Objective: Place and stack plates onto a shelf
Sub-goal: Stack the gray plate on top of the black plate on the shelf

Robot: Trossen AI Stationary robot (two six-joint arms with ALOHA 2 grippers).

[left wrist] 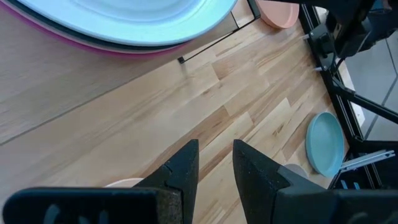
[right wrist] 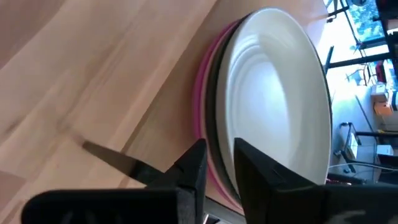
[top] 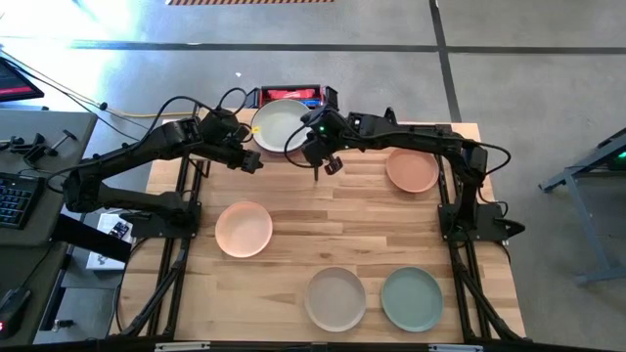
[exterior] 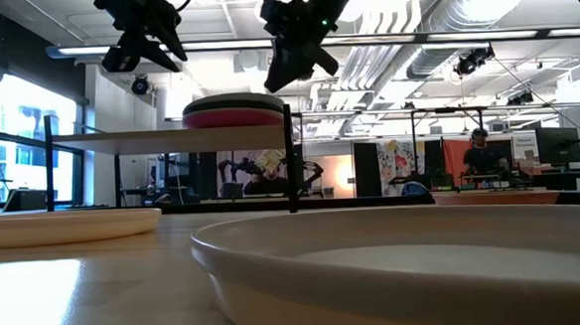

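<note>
- High view: the off-white plate tops the stack on the shelf at the table's far edge.
- Peach plate lies nearest the left gripper, toward the near side; salmon plate suits the right gripper.
- Both grippers hover empty beside the stack, fingers a narrow gap apart (pinching nothing).
- Beige plate and sage green plate wait nearest.

The worktop is showing striped, smooth light wood. On the pale wooden shelf, the off-white plate is looking smooth, faintly glossy.
</note>
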